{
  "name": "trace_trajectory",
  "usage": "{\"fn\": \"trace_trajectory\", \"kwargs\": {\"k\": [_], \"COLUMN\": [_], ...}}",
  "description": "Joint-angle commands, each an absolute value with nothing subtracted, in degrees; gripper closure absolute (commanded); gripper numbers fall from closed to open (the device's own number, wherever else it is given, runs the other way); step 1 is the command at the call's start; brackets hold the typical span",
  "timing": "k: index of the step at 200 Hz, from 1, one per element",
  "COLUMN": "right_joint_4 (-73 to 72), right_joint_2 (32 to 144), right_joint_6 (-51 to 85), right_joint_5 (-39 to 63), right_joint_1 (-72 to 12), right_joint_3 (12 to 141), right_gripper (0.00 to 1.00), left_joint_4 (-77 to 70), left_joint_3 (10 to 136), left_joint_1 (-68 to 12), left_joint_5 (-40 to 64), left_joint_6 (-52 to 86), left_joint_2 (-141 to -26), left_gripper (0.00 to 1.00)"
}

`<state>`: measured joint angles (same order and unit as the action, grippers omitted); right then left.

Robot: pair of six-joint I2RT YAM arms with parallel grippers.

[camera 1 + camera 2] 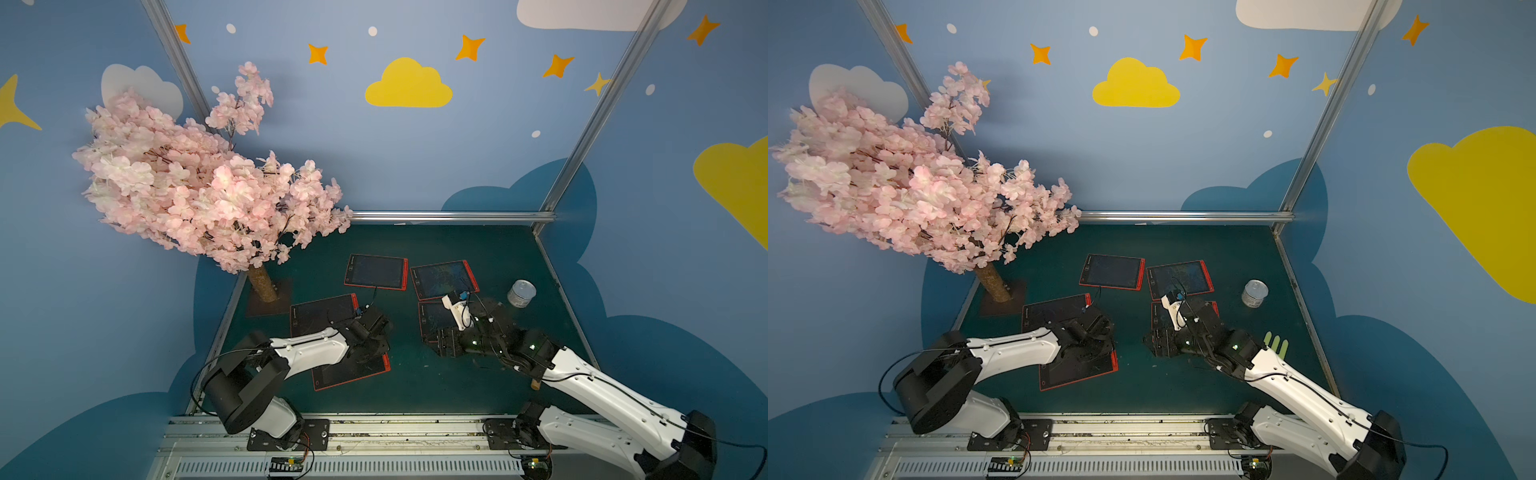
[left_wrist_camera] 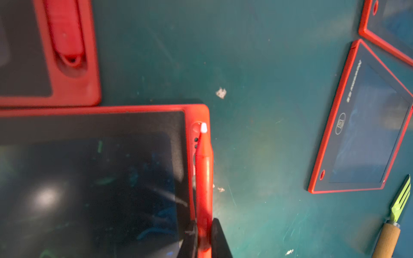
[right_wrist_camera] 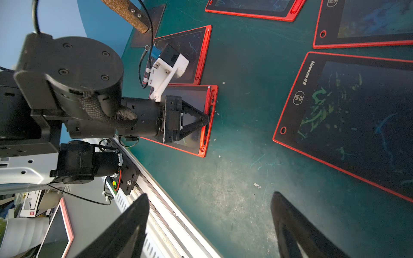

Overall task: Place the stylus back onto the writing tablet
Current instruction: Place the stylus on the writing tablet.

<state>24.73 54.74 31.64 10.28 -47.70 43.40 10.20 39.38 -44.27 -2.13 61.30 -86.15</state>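
Now along the open side groove (image 2: 195,131) of the red-framed black writing tablet (image 2: 111,110), straight ahead of the black left gripper (image 2: 204,236): red plastic stylus (image 2: 203,174), white tip at the groove's far end; pressed in or not, cannot tell. Further ahead, second red-framed tablet (image 2: 73,89) with its own red pen (image 2: 64,33) seated in its groove. Left jaws nearly closed, pinching the middle of the stylus. Black right gripper (image 3: 209,196) spread wide, holding nothing, over the green mat (image 3: 234,156).
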Motion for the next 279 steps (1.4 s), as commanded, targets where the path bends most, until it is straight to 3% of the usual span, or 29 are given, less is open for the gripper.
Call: {"fn": "trace_trajectory", "kwargs": {"k": [1,36,71,90,121,172,210,254,279], "right_joint_4": [25.14,24.81,24.09,23.4,21.1,22.95,26.17,26.95,29.14], "right_joint_2": [54.46,54.27,54.97,55.73,59.06,69.69,73.73,70.93,69.41], "right_joint_6": [30.96,31.11,31.29,31.29,32.43,33.11,31.11,30.43,29.54], "right_joint_5": [9.65,9.89,10.19,10.46,13.34,13.03,15.5,14.21,12.58], "right_joint_1": [-47.47,-47.4,-47.42,-47.33,-47.37,-50.08,-50.31,-50.62,-50.5], "right_joint_3": [42.38,42.09,42.1,42.23,42.88,48.59,52.29,50.72,50.54], "right_gripper": [0.16,0.16,0.16,0.16,0.26,0.26,0.23,0.19,0.19], "left_joint_4": [11.37,12.51,14.08,14.89,19.62,19.71,22.37,22.76,25.11], "left_joint_3": [40.07,39.67,39.22,38.59,38.15,36.27,41.5,47.62,50.64], "left_joint_1": [-44.07,-44.03,-44.04,-43.94,-42.51,-38.3,-37.61,-37.48,-37.48], "left_joint_5": [-1.43,-1.58,-1.84,-2.18,-3.14,2.0,4.92,15.29,14.47], "left_joint_6": [60.64,60.64,60.59,60.7,58.36,48.13,37.55,22.58,17.92], "left_joint_2": [-86.93,-85.92,-84.28,-82.66,-78.13,-72.26,-74.89,-81.77,-85.82], "left_gripper": [0.86,0.78,0.78,0.83,0.89,0.95,0.98,0.97,0.97]}}
